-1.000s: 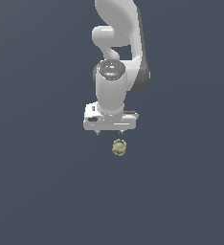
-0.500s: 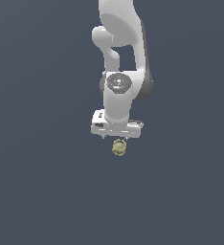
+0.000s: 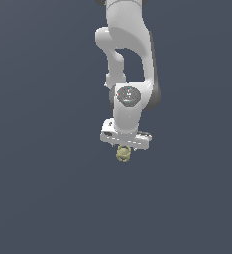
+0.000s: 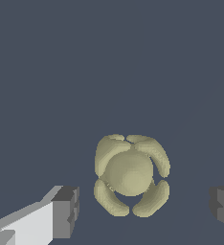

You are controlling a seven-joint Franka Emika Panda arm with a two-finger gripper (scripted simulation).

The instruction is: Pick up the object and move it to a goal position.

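The object (image 3: 123,154) is a small, lumpy, olive-yellow ball with dark crevices, lying on the flat dark grey surface. In the exterior view my white gripper (image 3: 124,149) hangs straight over it, and its body hides the object's upper edge. In the wrist view the object (image 4: 131,174) lies between my two dark fingertips (image 4: 66,211), which stand wide apart with a clear gap on each side. My gripper (image 4: 145,208) is open and touches nothing.
The grey floor (image 3: 48,198) stretches evenly all around with no other objects, edges or containers in view. My white arm (image 3: 130,54) rises toward the top of the exterior view.
The gripper has come down and shifted toward the exterior view's right, from beside and above the object to directly over it. The object has stayed in place.
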